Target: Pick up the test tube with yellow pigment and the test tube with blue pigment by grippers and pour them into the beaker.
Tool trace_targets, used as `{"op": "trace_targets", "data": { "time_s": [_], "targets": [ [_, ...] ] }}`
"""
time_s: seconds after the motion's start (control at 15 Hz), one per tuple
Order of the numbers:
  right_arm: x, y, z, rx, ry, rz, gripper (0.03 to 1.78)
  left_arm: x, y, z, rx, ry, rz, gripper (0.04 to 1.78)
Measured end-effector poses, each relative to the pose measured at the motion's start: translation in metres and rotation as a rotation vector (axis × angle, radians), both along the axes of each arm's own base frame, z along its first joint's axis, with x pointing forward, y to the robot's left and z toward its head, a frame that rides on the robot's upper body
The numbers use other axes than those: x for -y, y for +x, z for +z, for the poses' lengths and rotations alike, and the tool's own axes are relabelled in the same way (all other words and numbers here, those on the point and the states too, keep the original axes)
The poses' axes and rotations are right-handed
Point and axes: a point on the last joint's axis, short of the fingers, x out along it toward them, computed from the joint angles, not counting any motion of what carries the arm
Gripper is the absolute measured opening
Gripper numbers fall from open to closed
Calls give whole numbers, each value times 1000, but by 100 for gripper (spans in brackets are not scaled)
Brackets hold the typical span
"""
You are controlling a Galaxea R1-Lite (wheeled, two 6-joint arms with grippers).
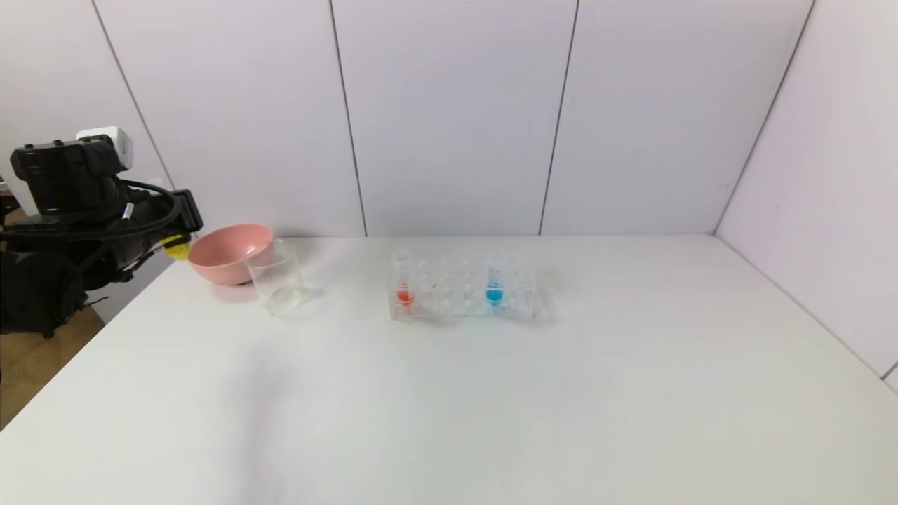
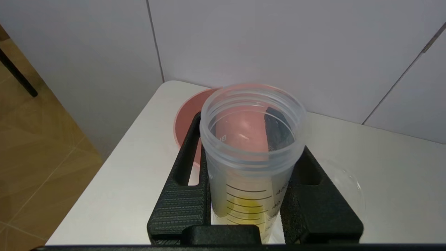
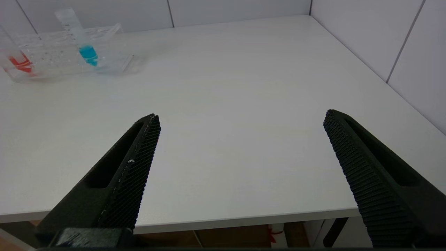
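Bright, even light; soft shadows, slight haze.

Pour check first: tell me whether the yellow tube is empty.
Not empty: yellow liquid still sits in the yellow tube, clamped in the left gripper.

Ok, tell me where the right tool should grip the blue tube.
Grip the blue tube on its bare upper part, above the rack, coming down from above. It stands upright in its hole, so only the top is free, and it must lift straight up.
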Motion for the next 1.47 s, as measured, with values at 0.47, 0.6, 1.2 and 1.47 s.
{"op": "trace_targets", "data": {
  "time_s": [0.47,0.6,1.2,1.47],
  "targets": [
    [0,0,0,0,0,0,171,-9,-4,3,3,9,12,54],
    [0,0,0,0,0,0,171,-12,-4,2,2,8,1,54],
    [0,0,0,0,0,0,171,-13,-3,-4,-31,21,-95,54],
    [0,0,0,0,0,0,171,-29,-6,-7,-78,47,-226,54]
  ]
}}
